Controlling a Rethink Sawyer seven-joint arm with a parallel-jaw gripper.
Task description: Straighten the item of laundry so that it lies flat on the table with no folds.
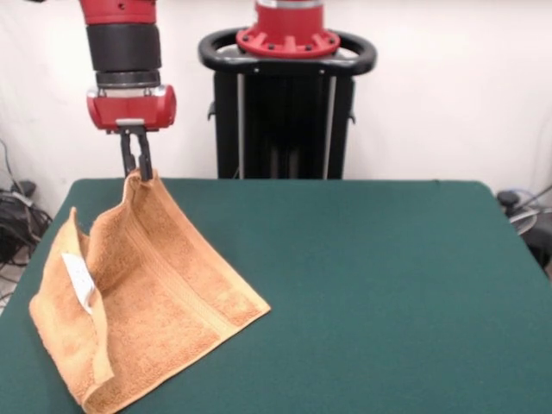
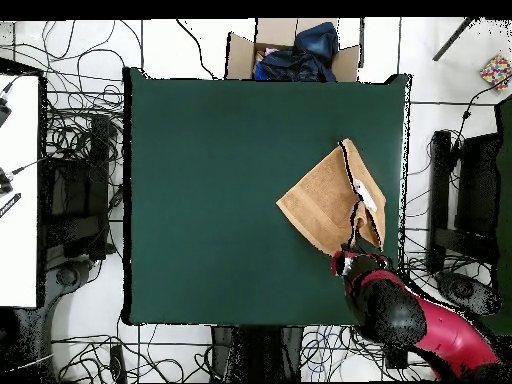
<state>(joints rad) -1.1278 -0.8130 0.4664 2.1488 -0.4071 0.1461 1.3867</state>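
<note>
The orange-tan towel (image 1: 151, 302) lies at the left of the dark green table (image 1: 362, 285) in the front view, with one corner lifted into a peak. My gripper (image 1: 136, 166) is shut on that raised corner and holds it above the table near the far left edge. The towel's left side is folded over, with a white label (image 1: 78, 278) showing on the fold. In the overhead view the towel (image 2: 325, 200) sits by the table's right edge (image 2: 400, 150), and the gripper (image 2: 352, 256) is at its lower corner, partly hidden under the red arm.
The black pedestal (image 1: 285, 112) stands behind the table's far edge. In the overhead view a cardboard box with dark cloth (image 2: 295, 50) stands beyond the top edge, and cables (image 2: 80, 130) lie on the floor around the table.
</note>
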